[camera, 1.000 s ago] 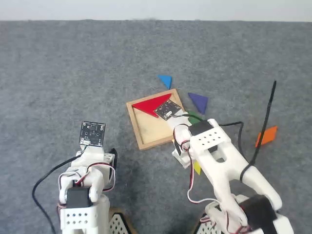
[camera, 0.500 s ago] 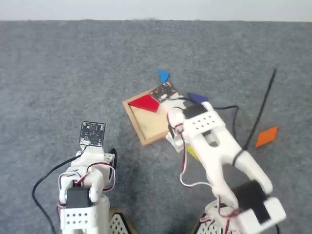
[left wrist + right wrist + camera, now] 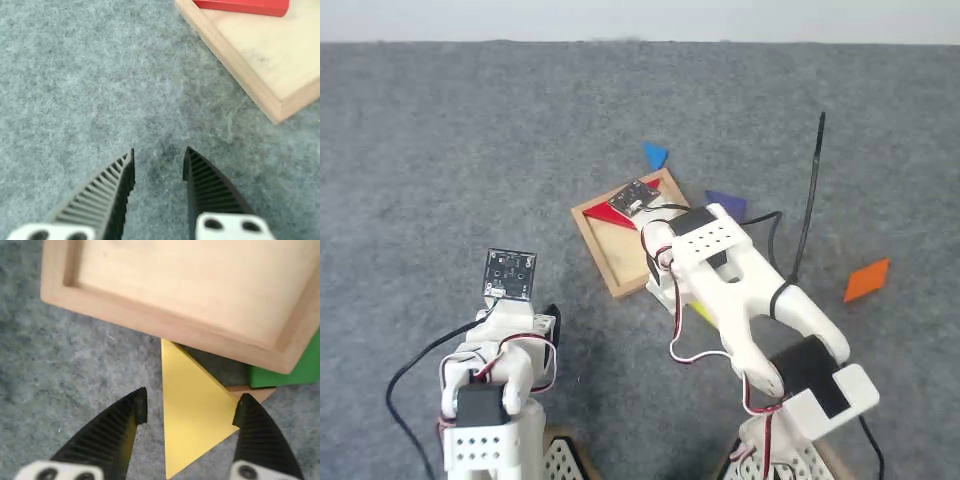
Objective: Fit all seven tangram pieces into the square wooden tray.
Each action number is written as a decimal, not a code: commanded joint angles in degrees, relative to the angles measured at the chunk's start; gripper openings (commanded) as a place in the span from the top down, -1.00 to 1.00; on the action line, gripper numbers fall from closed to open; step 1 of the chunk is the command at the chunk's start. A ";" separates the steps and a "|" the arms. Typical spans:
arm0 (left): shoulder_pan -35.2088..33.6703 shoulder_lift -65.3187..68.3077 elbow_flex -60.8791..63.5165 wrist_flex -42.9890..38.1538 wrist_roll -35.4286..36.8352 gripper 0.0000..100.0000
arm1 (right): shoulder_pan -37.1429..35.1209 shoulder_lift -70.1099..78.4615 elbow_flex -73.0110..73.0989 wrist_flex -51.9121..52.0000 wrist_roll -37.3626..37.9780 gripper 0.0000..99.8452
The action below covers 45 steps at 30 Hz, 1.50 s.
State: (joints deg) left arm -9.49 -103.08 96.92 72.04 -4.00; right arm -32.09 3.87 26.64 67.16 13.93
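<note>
Right tool (image 3: 191, 399) spread wide, empty, straddling yellow triangle (image 3: 192, 427) by tray (image 3: 150, 315); left tool (image 3: 158, 152) slightly parted, empty

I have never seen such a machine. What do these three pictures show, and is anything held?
A white left arm and right arm each end in a two-fingered gripper. The high view looks down from a fixed camera; the other two come from cameras on the arms' wrists. On the grey carpet lies a square wooden tray with a red triangle inside. Outside it lie a small blue triangle, a purple triangle, an orange parallelogram, a yellow triangle and a green piece at the tray's corner. The left gripper is open over bare carpet, holding nothing. The right gripper is open, its fingers on either side of the yellow triangle, not gripping it.
</note>
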 commanded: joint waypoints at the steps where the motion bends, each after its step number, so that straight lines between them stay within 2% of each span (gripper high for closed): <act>1: 0.18 -1.58 -0.48 0.53 -0.35 0.69 | 1.89 0.22 -0.97 -0.75 0.09 0.22; 21: 0.18 -1.58 -0.48 0.53 -0.35 0.69 | 2.42 -0.57 12.22 -7.43 2.73 0.43; 27: 0.18 -1.58 -0.48 0.53 -0.35 0.69 | 2.42 -2.59 15.03 -7.25 2.55 0.43; 37: 0.18 -1.58 -0.48 0.53 -0.35 0.69 | 2.51 -21.93 26.81 -8.40 -0.18 0.43; 45: 0.18 -1.58 -0.48 0.53 -0.35 0.69 | 2.51 -31.87 26.73 -4.18 -1.67 0.43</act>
State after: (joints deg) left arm -9.49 -103.08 96.92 72.04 -4.00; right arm -30.24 -22.77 54.51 60.66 13.05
